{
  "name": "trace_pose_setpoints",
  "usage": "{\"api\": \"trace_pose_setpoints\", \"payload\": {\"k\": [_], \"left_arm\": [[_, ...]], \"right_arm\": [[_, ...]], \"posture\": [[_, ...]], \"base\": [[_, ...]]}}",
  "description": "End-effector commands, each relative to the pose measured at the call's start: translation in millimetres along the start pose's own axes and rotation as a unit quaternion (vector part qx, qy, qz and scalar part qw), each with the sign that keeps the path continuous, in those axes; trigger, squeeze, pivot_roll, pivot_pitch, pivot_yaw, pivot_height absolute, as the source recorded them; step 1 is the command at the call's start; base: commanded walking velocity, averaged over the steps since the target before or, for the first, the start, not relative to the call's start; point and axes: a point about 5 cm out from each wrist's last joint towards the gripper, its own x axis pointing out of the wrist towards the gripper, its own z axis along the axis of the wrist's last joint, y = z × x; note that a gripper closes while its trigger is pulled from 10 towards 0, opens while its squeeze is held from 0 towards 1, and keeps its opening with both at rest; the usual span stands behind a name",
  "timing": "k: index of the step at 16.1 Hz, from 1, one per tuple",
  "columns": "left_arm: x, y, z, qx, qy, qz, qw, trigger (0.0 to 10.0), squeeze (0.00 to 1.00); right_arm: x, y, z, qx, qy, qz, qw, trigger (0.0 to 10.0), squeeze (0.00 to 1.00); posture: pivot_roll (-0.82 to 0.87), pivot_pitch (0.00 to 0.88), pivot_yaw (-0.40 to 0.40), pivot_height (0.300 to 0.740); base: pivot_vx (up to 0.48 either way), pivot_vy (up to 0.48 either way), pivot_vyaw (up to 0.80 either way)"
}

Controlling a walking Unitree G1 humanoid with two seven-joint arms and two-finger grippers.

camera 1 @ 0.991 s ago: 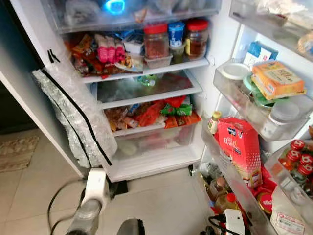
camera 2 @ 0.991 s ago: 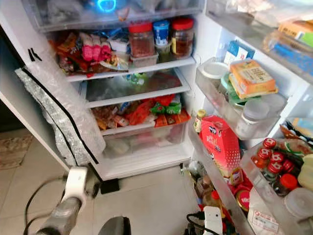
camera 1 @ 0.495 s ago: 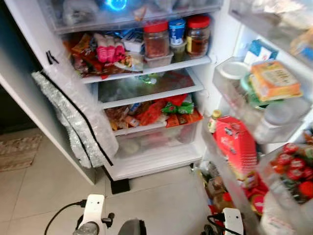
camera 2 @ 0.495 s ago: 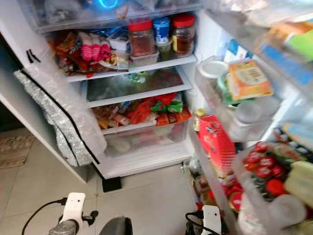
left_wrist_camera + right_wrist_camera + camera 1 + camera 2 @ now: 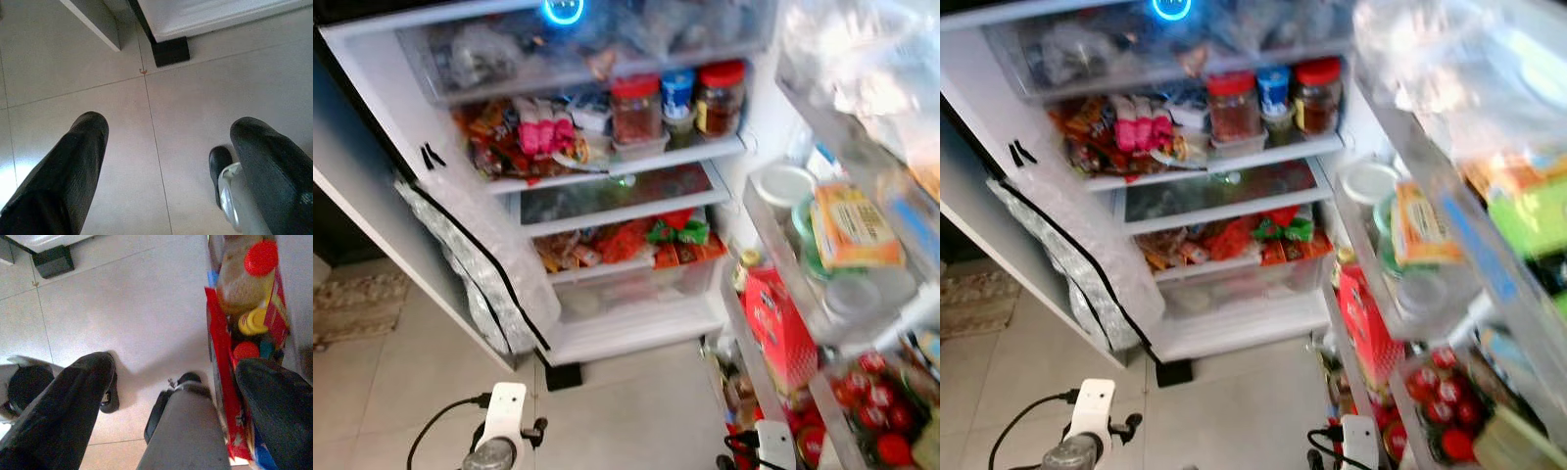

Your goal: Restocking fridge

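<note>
**Both hands low and empty before the open fridge**

My left hand [image 5: 166,166] hangs over the tiled floor [image 5: 195,98], its two black fingers [image 5: 73,161] spread well apart with nothing between them. My right hand [image 5: 171,401] hangs the same way, fingers [image 5: 73,396] apart and empty, just beside the bottom of the fridge door, where a red-capped bottle [image 5: 249,274] and a yellow cap [image 5: 254,322] sit in the lowest door bin.

From my head, my left wrist [image 5: 499,441] shows at 7 o'clock and my right wrist [image 5: 773,446] at 5 o'clock, both at the lower edge, clear of the shelves.

The open fridge [image 5: 372,98] fills 12 o'clock. A shelf [image 5: 626,168] near the top carries snack packets [image 5: 509,142], pink packs [image 5: 543,132] and three jars: a red-lidded jar [image 5: 636,108], a blue-lidded jar [image 5: 677,93] and another red-lidded jar [image 5: 720,96]. Lower down lie red and green packets [image 5: 646,243] above a clear drawer [image 5: 636,289].

At 3 o'clock the open door holds a red carton [image 5: 781,328], an orange packet [image 5: 852,225], a white-lidded tub [image 5: 783,184] and red-capped bottles [image 5: 871,401]; this side is blurred.

A bubble-wrap sheet [image 5: 489,269] hangs at 9 o'clock against the fridge's side wall.
</note>
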Motion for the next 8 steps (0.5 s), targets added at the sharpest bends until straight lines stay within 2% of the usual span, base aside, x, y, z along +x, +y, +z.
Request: {"api": "trace_pose_setpoints", "payload": {"k": [1, 8], "left_arm": [[-1.9, 5.3, -7.7, 0.009, 0.012, 0.004, 1.0, 10.0, 0.0], [-2.8, 3.3, -11.3, 0.011, 0.017, 0.001, 1.0, 10.0, 0.0]], "right_arm": [[0.0, -0.3, 0.8, 0.006, -0.005, -0.002, 1.0, 10.0, 0.0], [0.0, -0.6, 0.8, 0.008, -0.005, -0.005, 1.0, 10.0, 0.0]], "posture": [[0.06, 0.088, 0.054, 0.729], [0.06, 0.088, 0.055, 0.729]], "base": [[0.0, 0.48, 0.0], [0.0, 0.48, 0.0]]}}
